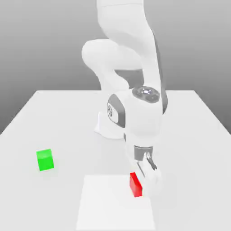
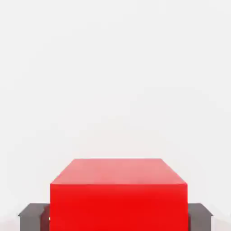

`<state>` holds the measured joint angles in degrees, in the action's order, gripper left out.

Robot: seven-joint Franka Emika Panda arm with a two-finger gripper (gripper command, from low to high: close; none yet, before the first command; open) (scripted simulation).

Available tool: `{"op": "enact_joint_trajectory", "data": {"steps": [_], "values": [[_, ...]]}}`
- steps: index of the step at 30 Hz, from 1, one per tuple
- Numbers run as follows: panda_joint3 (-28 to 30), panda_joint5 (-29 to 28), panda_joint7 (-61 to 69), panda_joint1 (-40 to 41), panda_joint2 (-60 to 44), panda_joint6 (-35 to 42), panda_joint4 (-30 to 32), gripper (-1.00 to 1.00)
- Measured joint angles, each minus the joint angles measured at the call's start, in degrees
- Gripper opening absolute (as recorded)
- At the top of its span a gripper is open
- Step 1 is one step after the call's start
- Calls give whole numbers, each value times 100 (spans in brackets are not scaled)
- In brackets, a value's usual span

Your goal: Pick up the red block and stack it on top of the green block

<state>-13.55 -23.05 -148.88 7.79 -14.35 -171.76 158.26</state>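
The red block (image 1: 135, 185) rests low on the white table (image 1: 54, 117), near its front edge, with my gripper (image 1: 143, 182) reaching down from above and shut on it. In the hand view the red block (image 2: 118, 194) sits between my gripper (image 2: 116, 217), and a dark finger (image 2: 33, 216) presses against each of its two opposite sides. The green block (image 1: 45, 159) stands alone on the table, well off toward the exterior view's left of the red block and slightly farther back. Nothing rests on top of it.
The arm's white base (image 1: 106, 127) stands at the table's middle, behind the red block. A paler square patch (image 1: 108, 212) marks the table surface under and in front of the red block. Open table lies between the two blocks.
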Motion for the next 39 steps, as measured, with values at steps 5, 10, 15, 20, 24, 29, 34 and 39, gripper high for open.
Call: {"op": "enact_joint_trajectory", "data": {"steps": [5, 10, 15, 20, 24, 29, 34, 39], "values": [[-285, 341, 245, 200, 209, 151, 34, -100], [-947, 1429, 1036, 600, 838, 597, 148, -100], [-1150, 2306, 1682, 558, 1435, 1049, 274, -100], [-542, 2260, 1671, 1393, 1792, 1288, 425, -100], [-42, 2185, 1633, 2006, 2062, 1440, 548, -100], [694, 2154, 1628, 2818, 2414, 1629, 703, -100], [1414, 2194, 1673, 3597, 2729, 1782, 852, -100], [1543, 2237, 1704, 3720, 1927, 988, 842, -100]]}}
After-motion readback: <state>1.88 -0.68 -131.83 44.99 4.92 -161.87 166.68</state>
